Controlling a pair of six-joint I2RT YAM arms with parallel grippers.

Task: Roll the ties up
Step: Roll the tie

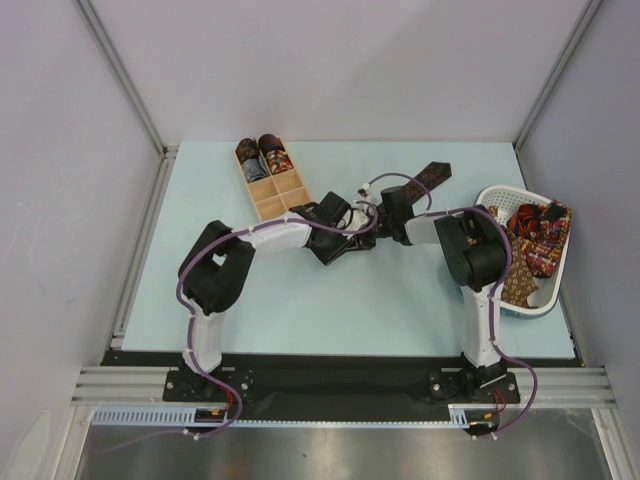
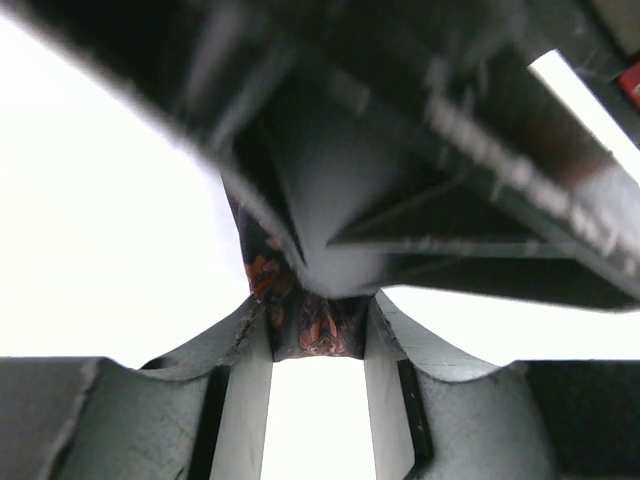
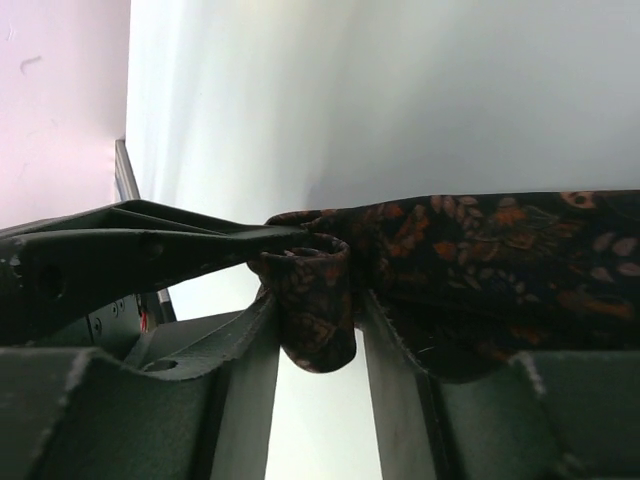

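A dark maroon tie (image 1: 437, 172) with an orange leaf pattern runs from the table's back right to the middle, where both grippers meet. Its near end is coiled into a small roll (image 3: 315, 300). That roll sits between the fingers of my right gripper (image 3: 318, 312), touching both, and the flat length (image 3: 500, 250) trails off to the right. My left gripper (image 2: 318, 332) is part open around the same roll (image 2: 322, 325) from the opposite side. One of its fingers (image 3: 150, 250) reaches the roll from the left. From above, the left gripper (image 1: 358, 214) and right gripper (image 1: 376, 210) hide the roll.
A wooden compartment box (image 1: 280, 195) stands at the back left, with four rolled ties (image 1: 262, 153) in its far cells. A white basket (image 1: 540, 303) at the right edge holds several loose ties (image 1: 538, 238). Grey walls enclose the table.
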